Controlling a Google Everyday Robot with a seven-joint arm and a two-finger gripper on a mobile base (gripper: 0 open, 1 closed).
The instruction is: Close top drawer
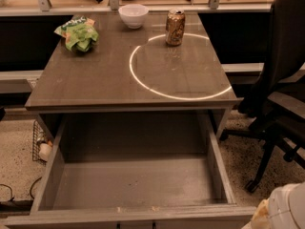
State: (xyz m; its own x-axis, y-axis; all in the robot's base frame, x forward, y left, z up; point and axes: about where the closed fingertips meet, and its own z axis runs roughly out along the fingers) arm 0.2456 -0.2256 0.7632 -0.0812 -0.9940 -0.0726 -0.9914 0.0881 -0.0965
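The top drawer is pulled fully out from under the grey tabletop and is empty inside. Its front rim runs along the bottom edge of the camera view and has pale chips on it. Only the top of its dark handle shows at the bottom edge. My gripper is out of view. Only a white and cream part of my arm shows in the bottom right corner, to the right of the drawer's front corner.
On the tabletop are a green chip bag, a white bowl and a soda can. A black office chair stands close on the right. A wire basket and a cable lie on the floor at left.
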